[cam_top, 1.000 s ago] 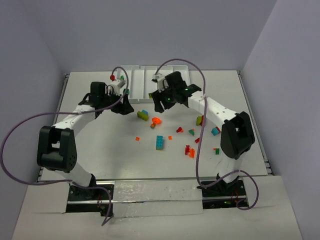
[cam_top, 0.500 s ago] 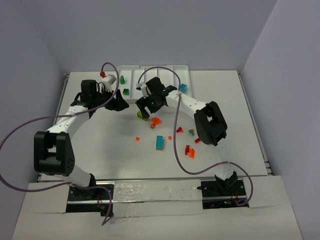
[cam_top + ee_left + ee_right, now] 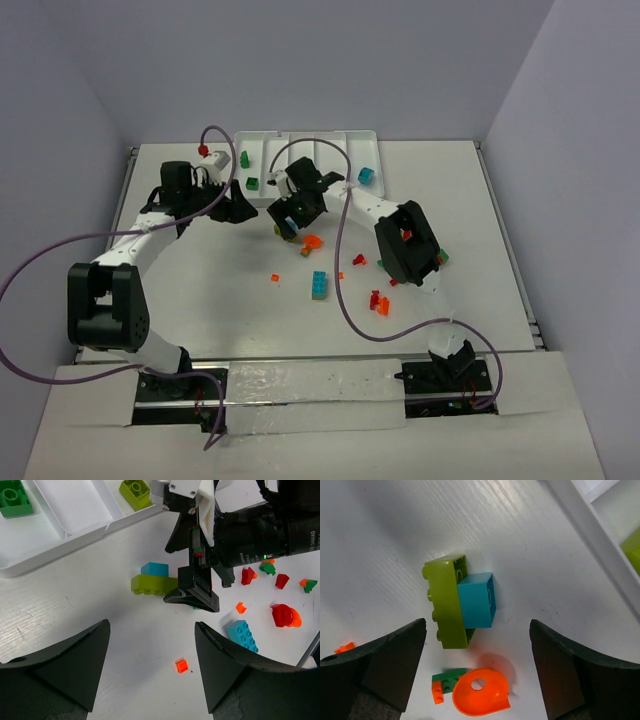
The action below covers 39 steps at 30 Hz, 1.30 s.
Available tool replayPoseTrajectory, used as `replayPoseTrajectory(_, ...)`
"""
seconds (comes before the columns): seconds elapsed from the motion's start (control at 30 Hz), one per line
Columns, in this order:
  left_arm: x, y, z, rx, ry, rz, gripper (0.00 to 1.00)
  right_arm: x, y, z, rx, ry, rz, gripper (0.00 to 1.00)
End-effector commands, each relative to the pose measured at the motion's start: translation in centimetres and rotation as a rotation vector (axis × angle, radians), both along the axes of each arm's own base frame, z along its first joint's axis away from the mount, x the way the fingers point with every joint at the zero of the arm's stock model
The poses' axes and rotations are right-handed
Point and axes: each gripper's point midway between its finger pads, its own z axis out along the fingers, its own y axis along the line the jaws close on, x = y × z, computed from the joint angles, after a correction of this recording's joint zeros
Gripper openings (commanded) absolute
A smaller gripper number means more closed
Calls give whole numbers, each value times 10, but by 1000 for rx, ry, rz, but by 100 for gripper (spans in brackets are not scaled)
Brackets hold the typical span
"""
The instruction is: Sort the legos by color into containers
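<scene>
**A:** What's on the table, nearest first?

**B:** Nearest the arm bases there's a small cluster of red and orange bits. To its left lies one teal brick, flat with its studs up. Left of that again is a tiny orange bit.

**A:** And mid-table?

**B:** An orange round piece, with a small green-and-orange bit touching its edge. Just beyond those is a two-colour stack, a teal cube pressed against the side of a long lime brick. It's lying on the table, just short of the tray's front rim.

**A:** The arms?

**B:** The right fingers are spread wide, one on each side above that stack. They're clear of it and gripping nothing. The left fingers are also well apart and carry nothing. They hang over bare table beside the stack, with the tiny orange bit below them.

**A:** Farthest back?

**B:** The white tray, divided into long compartments. There's a dark green brick in a compartment toward the left. A lime brick sits two dividers over from it, and a teal piece toward the right end.
</scene>
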Motion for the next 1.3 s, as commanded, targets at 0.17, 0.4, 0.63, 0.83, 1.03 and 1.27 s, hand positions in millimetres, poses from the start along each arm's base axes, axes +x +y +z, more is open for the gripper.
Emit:
replayPoseTrajectory(0.17, -1, 2, 10, -44, -19, 8, 77, 14, 23, 10, 26, -48, 56, 78)
replayPoseTrajectory(0.4, -4, 13, 0, -131, 92, 63, 77, 12, 23, 3, 11, -56, 78, 64)
replayPoseTrajectory(0.63, -3, 31, -2, -220, 175, 129, 77, 6, 19, 11, 22, -69, 97, 45)
replayPoseTrajectory(0.83, -17, 28, -8, -284, 287, 162, 79, -12, 16, 67, 121, -162, 117, 43)
replayPoseTrajectory(1.03, -24, 20, -4, -369, 387, 165, 82, -42, 23, 135, 176, -284, 166, 43)
replayPoseTrajectory(1.27, -25, 11, 8, -461, 454, 138, 80, -68, 41, 151, 153, -347, 186, 42)
